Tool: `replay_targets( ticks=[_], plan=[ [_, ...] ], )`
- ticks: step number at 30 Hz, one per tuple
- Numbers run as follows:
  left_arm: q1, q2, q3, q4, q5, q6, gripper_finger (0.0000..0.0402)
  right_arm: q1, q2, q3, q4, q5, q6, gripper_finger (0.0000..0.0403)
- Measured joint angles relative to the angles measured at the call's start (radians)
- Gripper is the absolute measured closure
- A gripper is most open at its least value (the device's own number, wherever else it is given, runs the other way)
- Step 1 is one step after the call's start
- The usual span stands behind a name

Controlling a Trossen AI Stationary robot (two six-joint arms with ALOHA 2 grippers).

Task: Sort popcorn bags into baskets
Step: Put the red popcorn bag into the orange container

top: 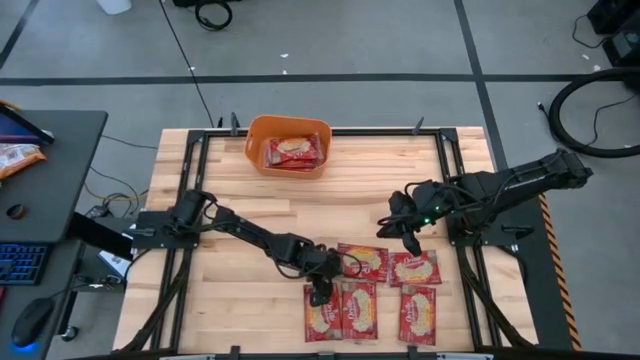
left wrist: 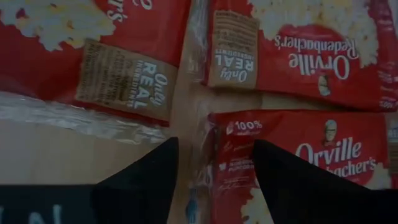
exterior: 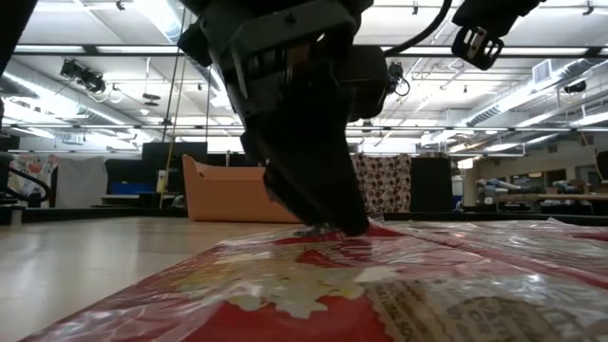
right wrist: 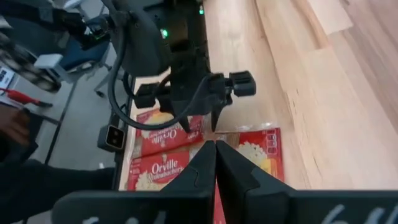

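Several red popcorn bags (top: 362,260) lie flat near the table's front edge, right of middle. The orange basket (top: 288,145) stands at the far edge with several popcorn bags (top: 292,152) inside. My left gripper (left wrist: 214,144) is open and low over the far end of the front-left bag (top: 323,314). One finger is over bare wood and the other over the bag (left wrist: 292,155). My right gripper (right wrist: 214,149) is shut, holds nothing, and hangs above the bags (top: 415,268) on the right. My left gripper's open fingers slant down from the far left and straddle the bag's sealed far end (left wrist: 214,134). In the low view the fingertips (exterior: 334,226) reach down to the bag's surface. I cannot tell whether they touch it.
Black frame rails (top: 190,180) run along the table's left and right sides. Bare wood (top: 350,200) lies between the basket and the bags. A black side table (top: 50,170) at the left carries an orange-and-white packet (top: 20,155).
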Motion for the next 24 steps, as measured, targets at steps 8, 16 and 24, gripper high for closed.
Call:
replay_targets(
  ticks=[8, 16, 24],
  plan=[
    [-0.016, -0.002, -0.001, -0.016, -0.014, 0.002, 0.0342, -0.003, 0.0, 0.0, -0.025, 0.002, -0.038, 0.0386],
    [0.028, -0.112, -0.003, -0.16, 0.055, -0.004, 0.0396, -0.003, -0.008, 0.0, -0.034, 0.006, -0.06, 0.0386],
    [0.199, -0.363, -0.002, -0.439, -0.064, 0.047, 0.0398, -0.003, -0.011, 0.0, -0.016, 0.084, -0.115, 0.0386]
  ],
)
